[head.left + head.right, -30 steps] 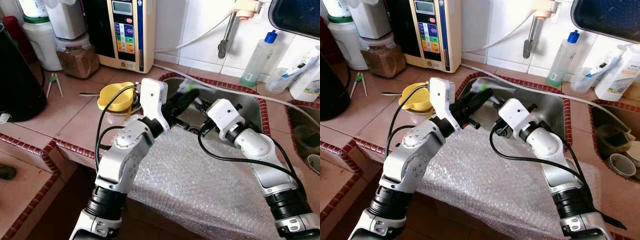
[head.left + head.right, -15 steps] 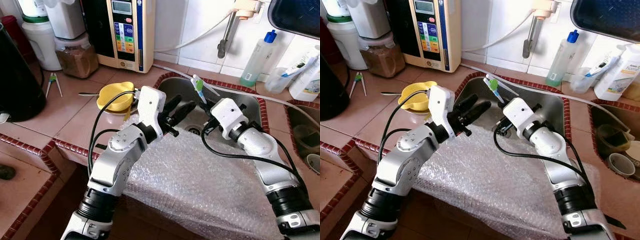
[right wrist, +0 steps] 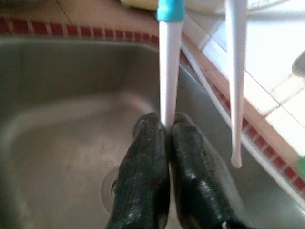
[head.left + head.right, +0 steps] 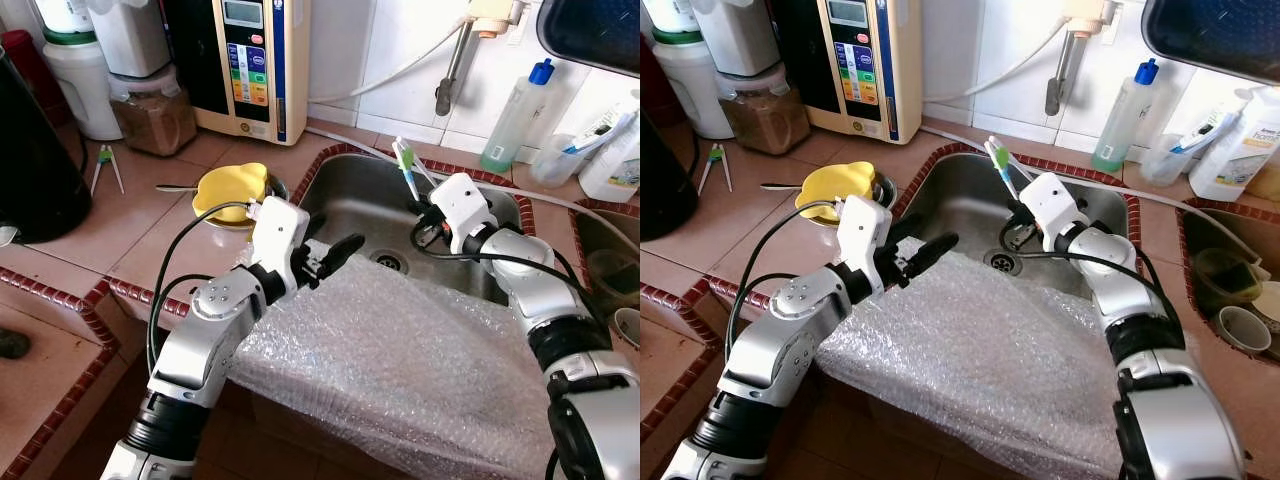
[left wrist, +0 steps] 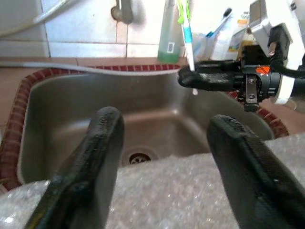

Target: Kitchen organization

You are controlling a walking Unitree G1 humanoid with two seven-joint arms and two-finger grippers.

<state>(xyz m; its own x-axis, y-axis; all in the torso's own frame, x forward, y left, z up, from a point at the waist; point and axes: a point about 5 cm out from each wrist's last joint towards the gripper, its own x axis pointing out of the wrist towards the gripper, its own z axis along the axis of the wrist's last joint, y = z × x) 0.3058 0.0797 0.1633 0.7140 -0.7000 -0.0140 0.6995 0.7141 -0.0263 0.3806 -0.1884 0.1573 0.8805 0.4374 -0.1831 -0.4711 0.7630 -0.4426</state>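
Over the steel sink [image 4: 350, 190] the right end effector [image 4: 418, 207] has its black fingers [image 3: 143, 171] pinched tight on the lower end of one stick of a pair of joined training chopsticks, holding it upright; the second white stick stands just beside it, though whether it is gripped too I cannot tell. The left end effector [image 4: 335, 255] hangs with fingers spread and nothing between them, above the bubble wrap [image 4: 400, 370] draped over the sink's front edge. A yellow bowl [image 4: 230, 192] sits on the tiled desk [image 4: 150, 220].
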